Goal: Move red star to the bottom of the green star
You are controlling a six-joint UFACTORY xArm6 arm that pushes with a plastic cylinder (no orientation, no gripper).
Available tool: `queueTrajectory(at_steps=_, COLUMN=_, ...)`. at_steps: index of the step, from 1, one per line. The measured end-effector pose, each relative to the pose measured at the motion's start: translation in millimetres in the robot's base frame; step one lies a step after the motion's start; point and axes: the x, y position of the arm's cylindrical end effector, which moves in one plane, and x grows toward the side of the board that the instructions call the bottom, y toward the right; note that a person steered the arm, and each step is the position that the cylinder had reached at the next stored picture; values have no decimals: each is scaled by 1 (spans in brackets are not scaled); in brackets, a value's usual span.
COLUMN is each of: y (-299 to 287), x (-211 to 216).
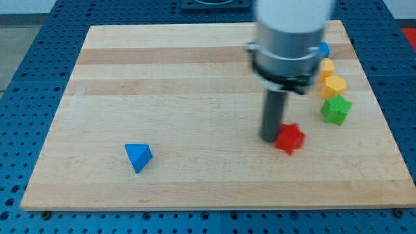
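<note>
Red star (290, 138) lies right of centre in the frame, a little below the middle, flat on the tabletop (182, 97). My tip (271, 138) sits at its left edge, touching or all but touching; blur hides the exact contact.

Green star (336, 109) sits up and to the right of the red star, near the right edge of the tabletop, apart from it. The red star is lower in the frame than the green one, but off to its left, not straight beneath.

Just above the green star, two yellow blocks: a lower yellow block (335, 86), close to or touching the green star's top, and an upper yellow block (326, 67), partly hidden by the arm. Shapes rounded, hard to name. A blue block (324, 49) peeks out above them; mostly hidden, shape unclear.

Blue triangle (138, 156) alone at lower left, well apart from everything.

No containers; all blocks rest directly on the wood.

Arm (289, 32) comes down from the top of the frame, a pale cylinder with a dark collar, the rod upright below it. No hand fitted: nothing to open or close, nothing held.
</note>
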Motion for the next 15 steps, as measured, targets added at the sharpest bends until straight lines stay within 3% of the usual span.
queueTrajectory(at_steps=1, y=51, x=0)
queueTrajectory(at_steps=3, y=-9, x=47)
queueTrajectory(at_steps=4, y=50, x=69)
queueTrajectory(at_steps=5, y=74, x=63)
queueTrajectory(at_steps=8, y=67, x=45)
queueTrajectory(at_steps=9, y=52, x=52)
queueTrajectory(at_steps=10, y=18, x=30)
queueTrajectory(at_steps=11, y=19, x=10)
queueTrajectory(at_steps=12, y=63, x=8)
queueTrajectory(at_steps=14, y=48, x=31)
queueTrajectory(at_steps=15, y=102, x=57)
